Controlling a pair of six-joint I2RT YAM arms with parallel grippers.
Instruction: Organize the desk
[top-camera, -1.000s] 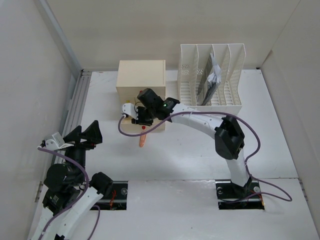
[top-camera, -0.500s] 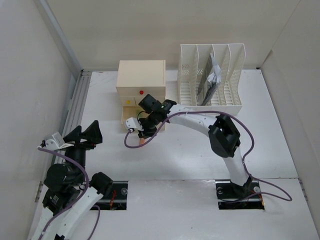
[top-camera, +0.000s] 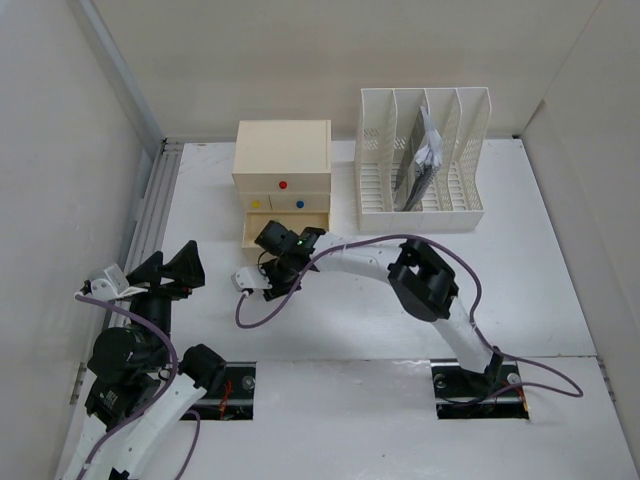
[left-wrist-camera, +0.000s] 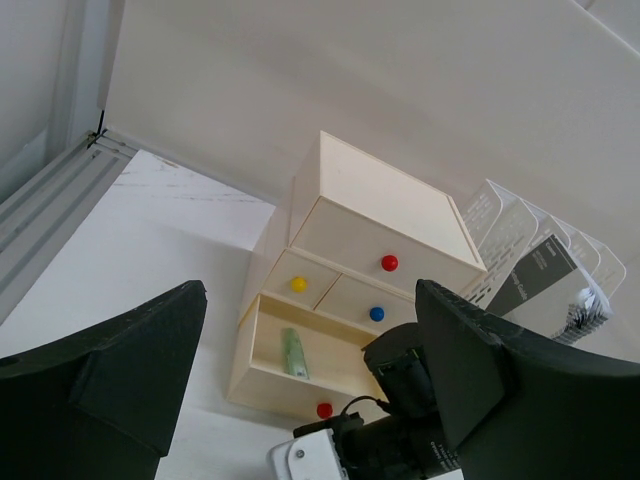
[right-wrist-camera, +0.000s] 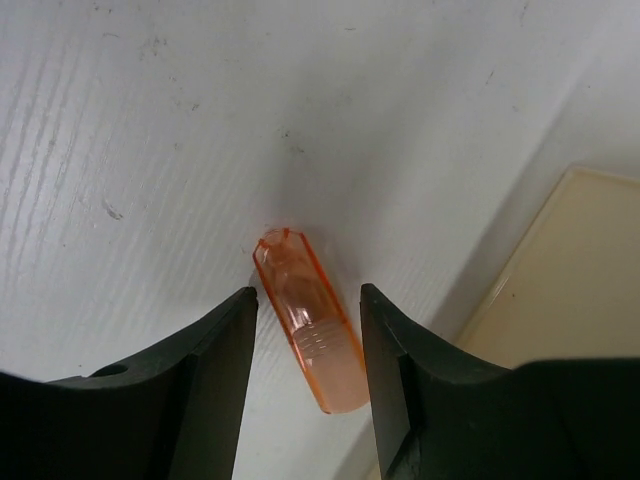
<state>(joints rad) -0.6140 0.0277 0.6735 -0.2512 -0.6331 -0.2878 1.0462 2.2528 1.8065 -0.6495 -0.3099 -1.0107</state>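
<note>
The desk (top-camera: 350, 320) is a white tabletop. A small translucent orange tube (right-wrist-camera: 305, 320) lies flat on it, just in front of the cream drawer box (top-camera: 282, 150). My right gripper (right-wrist-camera: 308, 297) is open and low over the desk, one finger on each side of the tube and neither touching it. In the top view the right gripper (top-camera: 272, 280) hides the tube. My left gripper (top-camera: 168, 268) is open and empty at the near left, and in its wrist view (left-wrist-camera: 310, 295) it faces the drawer box (left-wrist-camera: 380, 215).
The box's bottom drawer (left-wrist-camera: 270, 385) is pulled out, with a green stick (left-wrist-camera: 291, 352) inside it. A white slotted file rack (top-camera: 375, 150) holding papers stands right of the box. A metal rail (top-camera: 150, 215) runs along the left wall.
My right gripper moved from the drawer front toward the near left and came down around the orange tube. The open drawer now shows. The left arm has not moved.
</note>
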